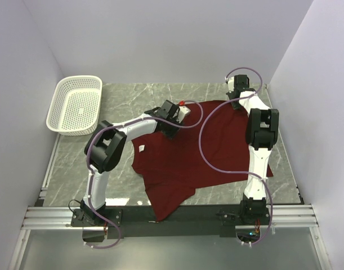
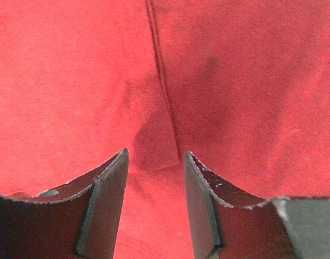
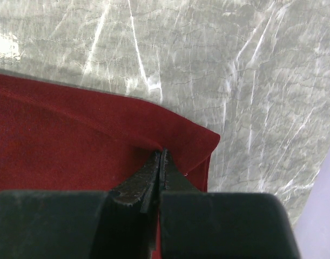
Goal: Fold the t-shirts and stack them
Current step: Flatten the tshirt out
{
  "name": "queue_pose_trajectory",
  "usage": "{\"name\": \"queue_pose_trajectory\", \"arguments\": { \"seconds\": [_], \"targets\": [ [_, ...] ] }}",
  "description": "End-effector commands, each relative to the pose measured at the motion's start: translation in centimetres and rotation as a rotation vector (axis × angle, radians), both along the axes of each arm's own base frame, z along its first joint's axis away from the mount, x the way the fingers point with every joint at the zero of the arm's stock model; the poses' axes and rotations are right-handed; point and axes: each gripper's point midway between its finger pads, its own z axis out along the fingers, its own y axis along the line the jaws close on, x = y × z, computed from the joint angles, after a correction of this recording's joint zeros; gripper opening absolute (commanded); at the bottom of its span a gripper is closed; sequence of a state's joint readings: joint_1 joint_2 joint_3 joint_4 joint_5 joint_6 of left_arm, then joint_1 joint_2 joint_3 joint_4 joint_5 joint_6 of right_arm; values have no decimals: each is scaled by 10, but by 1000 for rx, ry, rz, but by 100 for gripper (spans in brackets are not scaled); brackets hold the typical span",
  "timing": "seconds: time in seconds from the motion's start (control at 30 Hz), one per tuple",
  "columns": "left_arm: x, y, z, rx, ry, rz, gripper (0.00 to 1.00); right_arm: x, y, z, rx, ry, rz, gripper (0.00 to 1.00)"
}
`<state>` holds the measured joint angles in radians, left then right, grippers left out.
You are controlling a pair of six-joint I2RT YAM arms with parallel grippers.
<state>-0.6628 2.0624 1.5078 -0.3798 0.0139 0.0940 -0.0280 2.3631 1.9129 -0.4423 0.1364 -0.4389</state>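
One maroon t-shirt [image 1: 200, 152] lies spread on the marble table, a small white neck label [image 1: 142, 148] at its left side. My left gripper [image 1: 170, 128] is open, pressed down over the shirt's upper left part. In the left wrist view its fingers [image 2: 108, 208] stand apart with red cloth [image 2: 154, 210] and a seam between them. My right gripper [image 1: 237, 100] is at the shirt's far right corner. In the right wrist view it [image 3: 161, 155] is shut on a pinch of the shirt's hem [image 3: 170, 127] near that corner.
A white perforated basket [image 1: 76, 104] stands at the back left of the table. The marble tabletop [image 1: 132, 95] is bounded by white walls on three sides. Purple cables loop over the shirt from both arms.
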Motion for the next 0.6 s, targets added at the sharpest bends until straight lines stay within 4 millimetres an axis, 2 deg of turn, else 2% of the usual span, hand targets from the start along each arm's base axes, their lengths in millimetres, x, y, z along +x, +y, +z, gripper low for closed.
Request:
{"name": "queue_pose_trajectory", "arguments": {
  "seconds": [0.0,0.3,0.5,0.57],
  "targets": [
    [10,-6,7,27,-47,-8,51,12,-1,36,7,-75,-6,0],
    [7,-7,-4,46,-29,-12,49,13,-2,36,5,-76,-6,0],
    [13,-6,3,50,-55,17,27,12,-4,36,4,-77,-8,0],
    [16,-5,6,50,-71,24,23,12,-6,36,3,-77,-12,0]
  ]
}}
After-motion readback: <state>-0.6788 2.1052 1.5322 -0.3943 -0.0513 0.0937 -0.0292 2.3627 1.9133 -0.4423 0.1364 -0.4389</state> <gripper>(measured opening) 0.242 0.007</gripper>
